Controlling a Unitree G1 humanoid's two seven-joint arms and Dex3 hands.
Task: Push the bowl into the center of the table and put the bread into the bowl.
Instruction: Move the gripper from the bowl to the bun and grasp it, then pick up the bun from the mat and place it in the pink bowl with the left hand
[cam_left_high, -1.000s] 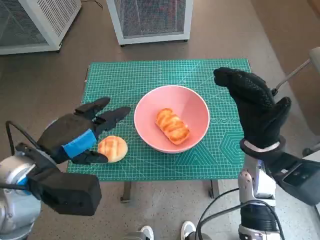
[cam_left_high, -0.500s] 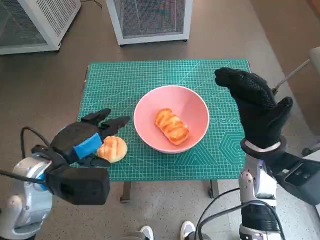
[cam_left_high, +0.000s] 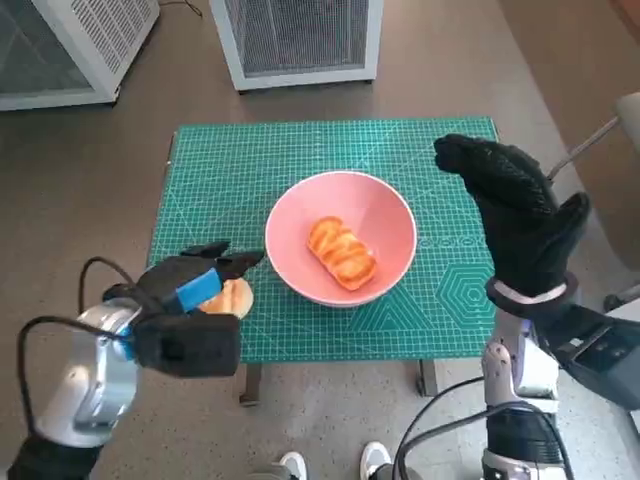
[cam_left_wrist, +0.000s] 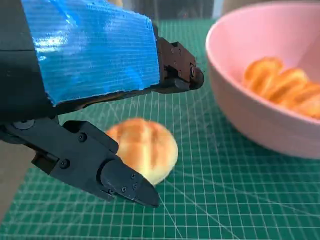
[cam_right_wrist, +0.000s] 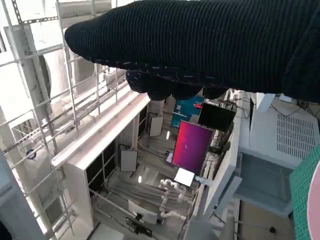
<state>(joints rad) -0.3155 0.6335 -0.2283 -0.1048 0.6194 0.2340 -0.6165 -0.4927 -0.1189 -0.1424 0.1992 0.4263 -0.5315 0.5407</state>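
Smooth matt pink bowl (cam_left_high: 340, 238), knitted right hand (cam_left_high: 515, 215), gridded mat (cam_left_high: 300, 150).

Even, soft light from overhead fills the head view; the bowl (cam_left_high: 341, 237) throws only a faint shadow on the bench (cam_left_high: 300, 160). Straight lines bend toward that picture's edges. In the left wrist view the tape (cam_left_wrist: 90, 47) shows glare. The right wrist view is bright and washed out at its edge.

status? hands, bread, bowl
Left hand open, fingers either side of the round golden bun, not gripping. Right gloved hand raised, empty. Pink bowl mid-mat, already holds a glazed plaited bread. Nothing in the way.
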